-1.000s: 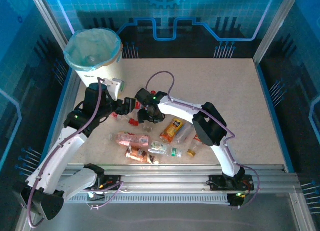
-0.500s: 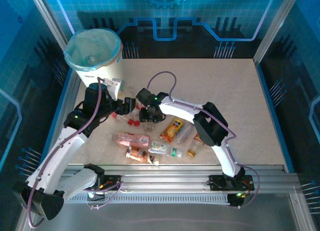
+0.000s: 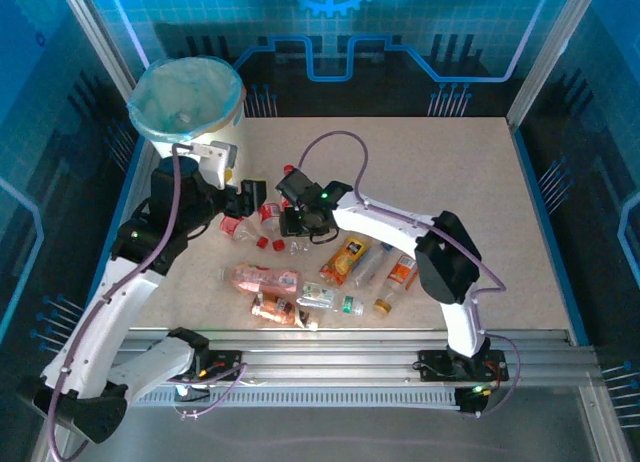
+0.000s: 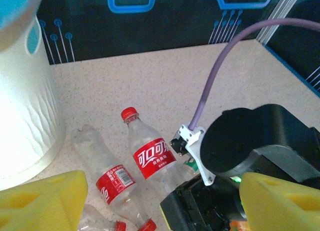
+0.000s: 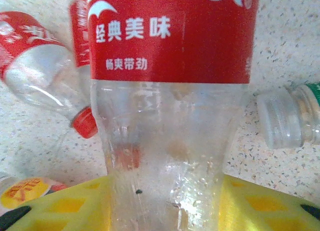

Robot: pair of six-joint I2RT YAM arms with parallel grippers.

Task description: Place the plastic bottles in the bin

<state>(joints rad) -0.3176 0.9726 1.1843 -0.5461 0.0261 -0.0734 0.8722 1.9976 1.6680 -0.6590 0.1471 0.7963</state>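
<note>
Okay, top view first. A tall round white bin (image 3: 228, 122) with a pale green bag liner stood at the far left of the speckled beige table (image 3: 450, 182). The left gripper (image 3: 248, 198) hung just right of the bin, and the right gripper (image 3: 292, 222) was just beside it, over a few red-labelled bottles. Crushed clear plastic bottles (image 3: 265, 279) lay loose at the near centre. I counted seven in that pile and about three more by the grippers, so roughly ten on the table. The exact count was uncertain where they overlapped. There was one bin, and its contents were too dim to tell.

Left wrist view: the left gripper (image 4: 162, 191) had its yellow pads (image 4: 42, 196) wide apart, holding nothing. Beyond them lay a red-labelled clear plastic bottle (image 4: 150, 158) and a flattened second red-labelled bottle (image 4: 107, 183), side by side. The bin wall (image 4: 25, 116) was at the left. The first bottle's near end ran under the right gripper's black body (image 4: 250, 151).

Right wrist view: the right gripper (image 5: 167, 203) was clamped on the clear lower body of the red-labelled clear plastic bottle (image 5: 170, 56), which was pinched in between the pads. Parts of at least three other bottles lay around it, including a clear-capped bottle (image 5: 282, 120) at the right.

Judgement: the bottles look empty, so they should be light. Their thin walls will buckle, and the smooth plastic may slip or twist. The best hold is across the labelled waist or near the neck, where the bottle is stiffer.
</note>
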